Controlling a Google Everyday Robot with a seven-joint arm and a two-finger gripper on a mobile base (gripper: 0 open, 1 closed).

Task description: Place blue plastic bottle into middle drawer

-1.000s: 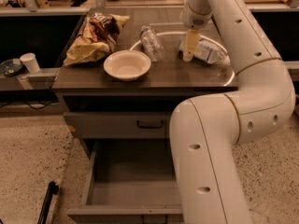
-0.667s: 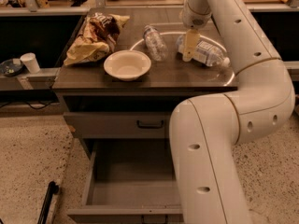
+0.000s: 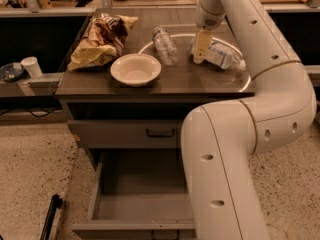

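Seemingly the grasp step: the claw (image 3: 199,54) sits against the blue plastic bottle (image 3: 222,55) lying on the bench (image 3: 200,80), upper right; clamped or not, I cannot tell. Next calls for lifting it down into the open middle drawer (image 3: 142,181)

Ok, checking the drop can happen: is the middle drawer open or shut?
Open: the middle drawer is pulled out below the table, its grey floor showing. The hand is up on top, at the blue plastic bottle.
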